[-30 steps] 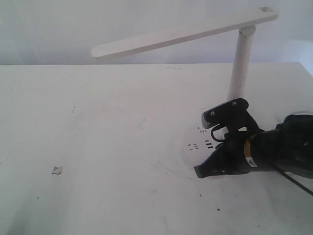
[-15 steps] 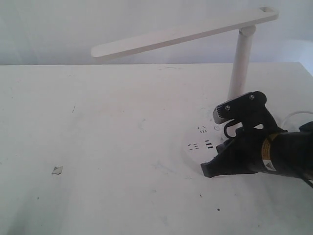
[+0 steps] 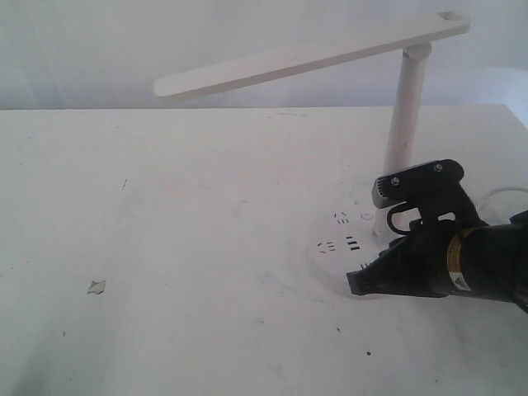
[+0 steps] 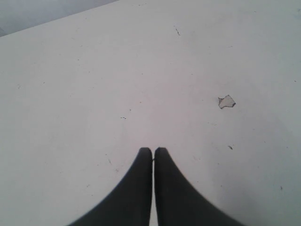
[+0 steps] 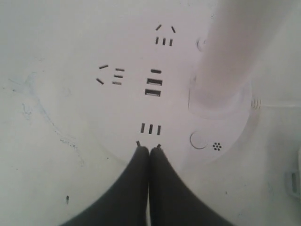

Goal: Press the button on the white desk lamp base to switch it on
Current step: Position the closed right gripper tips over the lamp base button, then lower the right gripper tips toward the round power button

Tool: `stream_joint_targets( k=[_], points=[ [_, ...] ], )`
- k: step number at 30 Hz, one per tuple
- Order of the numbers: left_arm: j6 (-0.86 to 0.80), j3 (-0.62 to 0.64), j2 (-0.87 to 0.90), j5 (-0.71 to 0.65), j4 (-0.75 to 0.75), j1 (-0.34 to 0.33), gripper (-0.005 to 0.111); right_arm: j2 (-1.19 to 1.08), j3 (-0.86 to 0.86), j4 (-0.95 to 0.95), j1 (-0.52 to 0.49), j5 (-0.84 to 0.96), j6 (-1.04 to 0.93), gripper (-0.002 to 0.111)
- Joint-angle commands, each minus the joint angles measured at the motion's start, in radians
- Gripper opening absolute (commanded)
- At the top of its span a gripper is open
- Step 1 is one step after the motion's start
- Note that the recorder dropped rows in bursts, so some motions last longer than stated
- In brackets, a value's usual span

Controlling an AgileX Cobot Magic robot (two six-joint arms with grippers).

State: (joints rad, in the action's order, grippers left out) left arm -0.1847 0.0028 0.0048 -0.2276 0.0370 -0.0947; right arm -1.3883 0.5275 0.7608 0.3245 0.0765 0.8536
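Observation:
The white desk lamp (image 3: 313,54) stands at the right of the table, its pole (image 3: 405,107) rising from the round base (image 3: 332,233). In the right wrist view the base (image 5: 131,101) shows socket holes, dark USB slots and a round button (image 5: 198,140) beside a cluster of small holes. My right gripper (image 5: 149,149) is shut and empty, its tips over the base's near edge, beside the button. In the exterior view that gripper (image 3: 355,285) sits low at the base's front rim. My left gripper (image 4: 153,150) is shut over bare table.
A small torn scrap (image 3: 96,287) lies on the white table (image 3: 181,247) at the left, also seen as the scrap (image 4: 226,101) in the left wrist view. A white cable (image 3: 499,195) curves behind the right arm.
My right gripper has drawn back to the right and slightly up, uncovering more of the base's sockets. The lamp has not moved.

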Motion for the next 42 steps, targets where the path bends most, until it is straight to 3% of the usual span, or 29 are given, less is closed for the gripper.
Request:
stream_joint_targets(
  k=[1, 11, 42],
  points=[
    [0.001, -0.003, -0.005, 0.003, 0.006, -0.002, 0.001, 0.001, 0.000, 0.006, -0.006, 0.070, 0.011, 0.000],
    [0.001, -0.003, -0.005, 0.003, 0.006, -0.002, 0.001, 0.001, 0.000, 0.066, -0.107, -0.003, 0.011, 0.000],
    [0.001, -0.003, -0.005, 0.003, 0.006, -0.002, 0.001, 0.001, -0.036, -0.003, -0.107, -0.172, 0.009, 0.000]
  ],
)
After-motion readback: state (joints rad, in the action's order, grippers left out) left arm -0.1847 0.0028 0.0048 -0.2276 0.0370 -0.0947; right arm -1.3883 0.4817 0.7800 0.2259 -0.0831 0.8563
